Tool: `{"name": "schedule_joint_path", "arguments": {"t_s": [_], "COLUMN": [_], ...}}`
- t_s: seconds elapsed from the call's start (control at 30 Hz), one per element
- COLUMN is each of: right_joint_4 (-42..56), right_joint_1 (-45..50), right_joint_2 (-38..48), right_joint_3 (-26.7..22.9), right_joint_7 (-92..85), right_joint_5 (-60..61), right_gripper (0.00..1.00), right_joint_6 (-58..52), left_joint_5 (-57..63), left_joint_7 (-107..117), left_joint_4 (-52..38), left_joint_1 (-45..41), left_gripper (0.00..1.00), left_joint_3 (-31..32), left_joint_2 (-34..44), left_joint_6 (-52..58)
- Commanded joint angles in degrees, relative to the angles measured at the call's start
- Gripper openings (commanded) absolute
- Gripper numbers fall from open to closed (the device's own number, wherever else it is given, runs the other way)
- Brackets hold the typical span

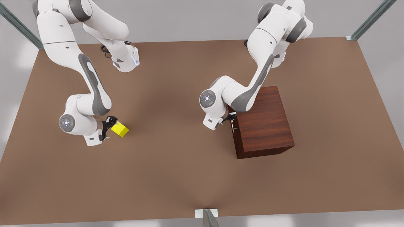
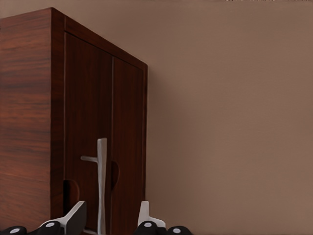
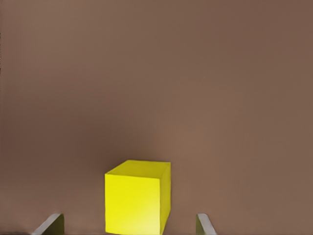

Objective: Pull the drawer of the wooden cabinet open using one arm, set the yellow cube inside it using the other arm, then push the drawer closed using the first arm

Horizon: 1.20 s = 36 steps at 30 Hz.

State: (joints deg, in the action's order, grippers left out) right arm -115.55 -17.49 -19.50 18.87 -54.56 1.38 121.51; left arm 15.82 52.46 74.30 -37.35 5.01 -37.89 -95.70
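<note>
The wooden cabinet [image 1: 265, 123] [image 2: 29, 98] stands on the table at the front view's right. Its drawer [image 2: 88, 107] sits flush in the front, which faces the front view's left. My left gripper [image 1: 232, 118] [image 2: 108, 218] is open at that front, one finger on each side of the thin silver bar handle [image 2: 101, 181] without touching it. The yellow cube [image 1: 120, 130] [image 3: 137, 196] rests on the table at the front view's left. My right gripper [image 1: 110, 124] [image 3: 127, 225] is open right beside it, with the cube lined up between the fingers and slightly ahead of the fingertips [image 3: 51, 223].
The brown table [image 1: 176, 151] spreads wide between the cube and the cabinet. Metal frame posts [image 1: 369, 22] stand at the far corners, and a small bracket [image 1: 206, 214] sits at the near edge.
</note>
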Motion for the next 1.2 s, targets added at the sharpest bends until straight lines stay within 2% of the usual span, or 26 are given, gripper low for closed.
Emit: {"name": "schedule_joint_path", "arguments": {"t_s": [0.0,0.3,0.8,1.17], "right_joint_4": [-0.1,-4.8,-6.5,-7.6], "right_joint_1": [0.0,0.1,0.1,-0.8], "right_joint_2": [-0.3,-0.7,-2.2,-5.5], "right_joint_3": [-0.1,-0.1,-0.4,-0.4], "right_joint_7": [-17.3,3.3,12.8,13.1], "right_joint_5": [0.1,-0.3,-1.1,-2.3], "right_gripper": [1.0,1.0,1.0,1.0], "right_joint_6": [0.7,3.5,8.3,11.5], "left_joint_5": [0.4,0.3,0.4,-0.5], "left_joint_7": [10.1,8.1,8.3,17.5], "left_joint_4": [-0.1,0.0,-0.6,-6.2], "left_joint_1": [0.0,1.1,1.1,-2.1], "left_gripper": [0.64,0.62,0.6,0.6], "left_joint_3": [0.0,-0.1,0.0,1.8], "left_joint_2": [0.0,-0.8,-2.9,-6.5], "left_joint_6": [-0.3,-0.3,-5.0,-7.6]}}
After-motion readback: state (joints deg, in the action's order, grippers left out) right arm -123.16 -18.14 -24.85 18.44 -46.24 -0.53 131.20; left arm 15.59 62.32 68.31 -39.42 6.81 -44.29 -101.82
